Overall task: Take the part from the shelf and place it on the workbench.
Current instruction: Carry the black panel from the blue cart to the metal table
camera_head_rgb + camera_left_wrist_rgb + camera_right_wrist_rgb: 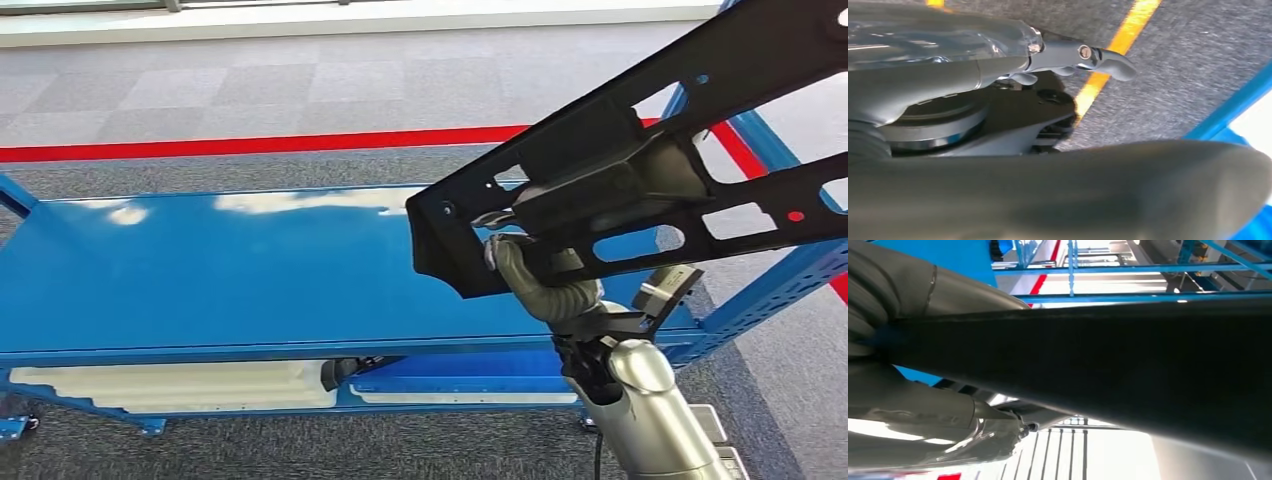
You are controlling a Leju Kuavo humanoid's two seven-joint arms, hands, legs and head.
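Plastic, by the look of it: the long black part [640, 170] seems stiff and light but unwieldy, held tilted above the blue workbench [200, 270] by the right hand [535, 270], which grips it near its lower end. With so much overhanging, a hold nearer the middle would probably steady it. The left hand [1083, 57] hangs over the floor with fingers apart, holding nothing.

Readable text: none.
Labels, brands, numbers: none legible on any surface in the three views.

Head looks down; wrist views close behind hands.
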